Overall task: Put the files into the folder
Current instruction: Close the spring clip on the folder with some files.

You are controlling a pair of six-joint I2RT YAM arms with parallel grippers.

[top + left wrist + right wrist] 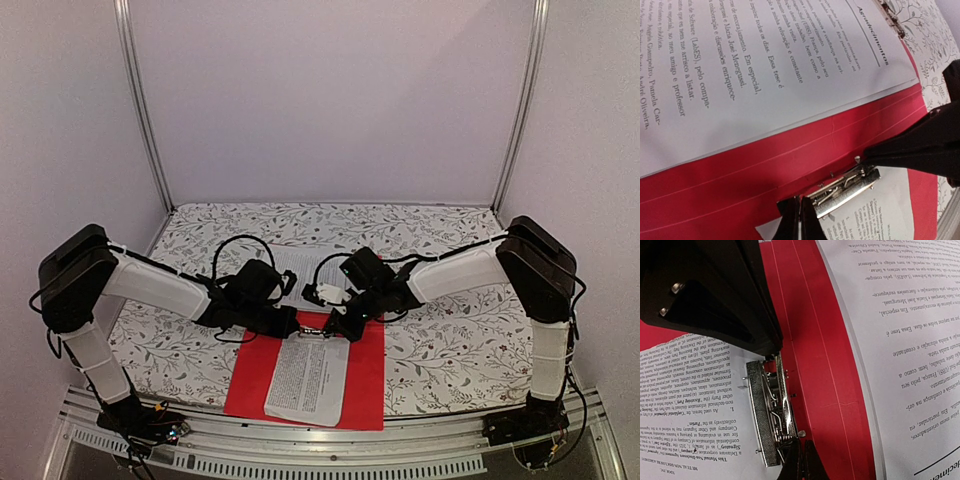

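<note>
The red folder (365, 385) lies open at the table's near edge. A printed file sheet (308, 375) lies on it, its top edge under the metal clip (316, 336). My left gripper (293, 322) is shut, its tips (800, 220) at one end of the clip (847, 189). My right gripper (335, 325) is shut, its tips (802, 462) at the other end of the clip (767, 410). The sheet also shows in both wrist views (875, 215) (690, 405). A second printed sheet (298, 262) (765, 65) (905, 340) lies just beyond, overlapping the folder's red (740, 180) (815, 340).
A leaf-patterned cloth (450, 340) covers the table. Plain walls and two metal posts (145, 110) (520, 110) close in the back and sides. A metal rail (320, 450) runs along the near edge. A small metal clip (892, 17) sits at the second sheet's edge.
</note>
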